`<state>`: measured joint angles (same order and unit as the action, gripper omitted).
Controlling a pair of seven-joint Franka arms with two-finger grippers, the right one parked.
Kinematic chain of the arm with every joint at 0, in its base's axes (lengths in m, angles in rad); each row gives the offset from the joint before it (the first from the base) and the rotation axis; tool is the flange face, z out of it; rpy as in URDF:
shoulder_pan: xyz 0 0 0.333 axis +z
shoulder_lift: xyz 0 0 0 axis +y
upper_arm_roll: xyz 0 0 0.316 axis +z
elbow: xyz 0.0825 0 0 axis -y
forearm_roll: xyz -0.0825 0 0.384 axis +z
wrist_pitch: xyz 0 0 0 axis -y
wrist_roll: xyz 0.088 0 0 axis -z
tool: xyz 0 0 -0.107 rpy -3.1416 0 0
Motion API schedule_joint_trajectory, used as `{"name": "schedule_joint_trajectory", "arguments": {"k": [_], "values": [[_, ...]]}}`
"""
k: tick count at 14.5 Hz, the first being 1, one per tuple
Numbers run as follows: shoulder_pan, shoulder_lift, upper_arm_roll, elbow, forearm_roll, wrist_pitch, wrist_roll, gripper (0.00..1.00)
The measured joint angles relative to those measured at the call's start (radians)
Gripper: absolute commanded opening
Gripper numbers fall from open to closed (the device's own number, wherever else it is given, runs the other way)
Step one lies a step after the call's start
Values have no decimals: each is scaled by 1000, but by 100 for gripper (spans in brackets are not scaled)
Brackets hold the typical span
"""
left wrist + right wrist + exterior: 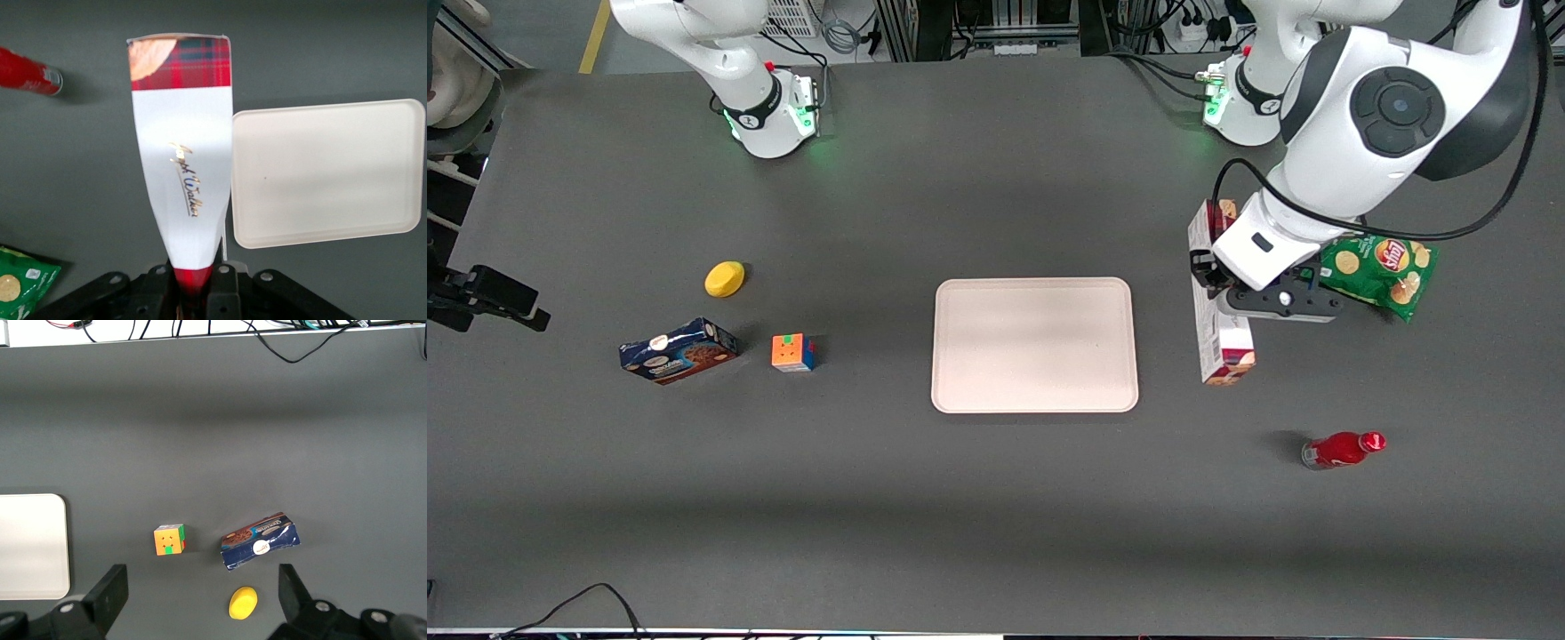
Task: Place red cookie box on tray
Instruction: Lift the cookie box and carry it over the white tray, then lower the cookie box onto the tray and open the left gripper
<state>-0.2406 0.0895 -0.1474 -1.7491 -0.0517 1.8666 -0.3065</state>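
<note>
At right of centre in the front view, the gripper [1209, 277] clamps the red cookie box [1218, 333] at mid-length for balance, just beside the bare tray [1035, 345].

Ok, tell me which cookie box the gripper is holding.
The red box: the gripper is shut on it beside the tray. The blue box lies untouched.
</note>
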Motion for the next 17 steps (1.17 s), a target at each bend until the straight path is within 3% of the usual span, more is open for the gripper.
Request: {"name": "schedule_joint_trajectory", "arguments": {"k": [3, 9, 12, 17], "values": [[-12, 93, -41, 119, 0, -35, -56, 3], [-68, 236, -149, 138, 91, 18, -245, 5], [-93, 282, -169, 65, 166, 141, -315, 5], [-99, 320, -174, -154, 214, 470, -382, 5]]}}
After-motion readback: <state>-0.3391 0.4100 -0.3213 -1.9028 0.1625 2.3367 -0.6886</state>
